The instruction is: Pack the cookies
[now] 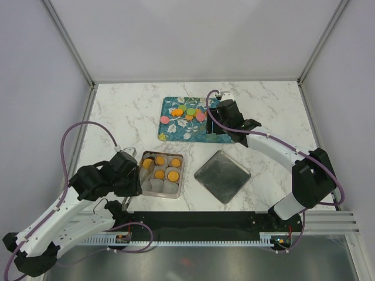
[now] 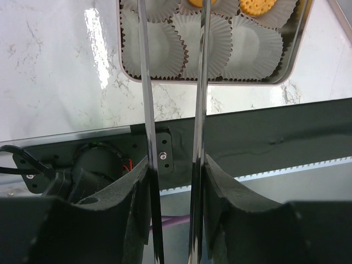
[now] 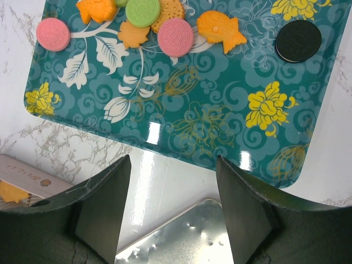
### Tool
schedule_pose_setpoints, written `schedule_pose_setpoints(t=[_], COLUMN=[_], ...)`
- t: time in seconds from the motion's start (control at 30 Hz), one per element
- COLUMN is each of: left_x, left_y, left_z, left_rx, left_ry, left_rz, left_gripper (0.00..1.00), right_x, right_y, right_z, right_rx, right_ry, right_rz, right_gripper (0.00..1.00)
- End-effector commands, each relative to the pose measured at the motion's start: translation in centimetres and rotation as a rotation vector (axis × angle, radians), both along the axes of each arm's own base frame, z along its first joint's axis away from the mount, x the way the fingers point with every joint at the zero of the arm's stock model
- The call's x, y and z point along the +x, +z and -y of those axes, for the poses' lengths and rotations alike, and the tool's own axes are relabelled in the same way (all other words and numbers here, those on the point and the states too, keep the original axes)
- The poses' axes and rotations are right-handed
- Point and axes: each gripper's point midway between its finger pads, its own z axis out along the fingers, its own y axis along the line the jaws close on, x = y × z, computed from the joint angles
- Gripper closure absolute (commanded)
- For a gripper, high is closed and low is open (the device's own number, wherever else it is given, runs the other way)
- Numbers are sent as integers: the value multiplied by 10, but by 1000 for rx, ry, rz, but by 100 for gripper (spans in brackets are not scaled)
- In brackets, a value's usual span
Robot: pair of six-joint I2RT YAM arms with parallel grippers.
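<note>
**Left wrist view: left gripper (image 2: 176, 170) clamped on tongs (image 2: 144, 82); right gripper (image 3: 171, 162) wide over the tray (image 3: 181, 126)**

The left gripper's black padded fingers press from both sides on a pair of long, thin, shiny metal tongs. The 2 blades run nearly parallel with a narrow gap between them and reach over the near edge of a shallow rectangular metal tin (image 2: 209, 81). Their tips pass out of the picture, so whether they grip anything cannot be told.

The tin is lined with white crinkled paper cups (image 2: 253, 49). The 3 in the nearest row are empty. In the top view, 5 round orange cookies (image 1: 173, 175) sit in the cups behind them.

The right gripper hangs with its jaws spread wide and nothing between them, above the near edge of a glossy teal tray printed with flowers. Loose on the tray lie 2 pink cookies, 2 green, 1 black, and at least 4 orange, some fish-shaped, some cut off by the frame.

A flat square silver lid (image 1: 222, 175) rests on the white marble table (image 1: 117, 111), just right of the tin.
</note>
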Motion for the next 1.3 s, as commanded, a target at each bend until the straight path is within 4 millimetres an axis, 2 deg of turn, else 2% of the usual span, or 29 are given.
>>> schedule_pose_setpoints(t=[0.0,0.63,1.27], left_x=[-9,-13,-12], left_y=[-4,-22,-21], left_z=[-9,-10,-8], left_rx=[18,24,22], left_ry=[50,61,55], left_rz=[-30,-60,-60], left_gripper=[58,58,52], right_x=[9,7,5], right_y=[11,6,6], right_z=[-6,-5,-4], right_rx=[35,32,28], right_ry=[2,4,5], right_rz=[38,30,31], right_gripper=[28,28,28])
